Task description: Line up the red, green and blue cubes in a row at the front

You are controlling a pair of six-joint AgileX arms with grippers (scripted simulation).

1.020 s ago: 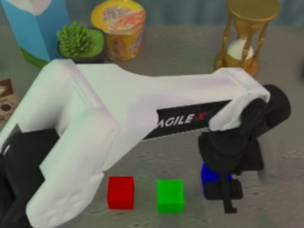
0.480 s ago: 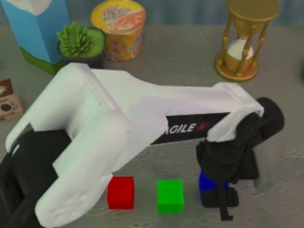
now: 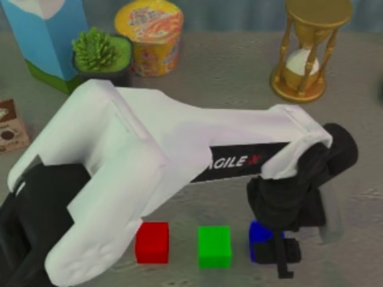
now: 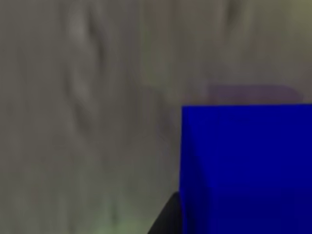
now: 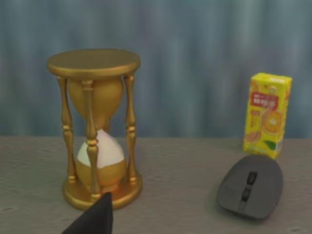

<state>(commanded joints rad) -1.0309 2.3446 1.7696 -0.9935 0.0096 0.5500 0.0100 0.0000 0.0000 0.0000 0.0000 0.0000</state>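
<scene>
Along the front of the table the red cube (image 3: pixel 151 242) and the green cube (image 3: pixel 214 246) sit side by side. To their right is the blue cube (image 3: pixel 257 238), partly covered by my left gripper (image 3: pixel 276 251), which reaches down over it from the left arm stretched across the table. In the left wrist view the blue cube (image 4: pixel 246 168) fills the near side, low over the table, and a dark fingertip (image 4: pixel 168 220) presses against its side. The gripper is shut on it. My right gripper (image 5: pixel 95 219) is parked outside the top view.
A gold hourglass (image 3: pixel 308 51) stands at the back right. A noodle cup (image 3: pixel 149 36), a potted plant (image 3: pixel 99 54) and a blue carton (image 3: pixel 45 36) line the back left. A grey mouse (image 5: pixel 251 185) and a juice box (image 5: pixel 268 114) lie further right.
My left gripper has shifted slightly left and toward the front with the blue cube, bringing it closer to the green cube. The red and green cubes have not moved.
</scene>
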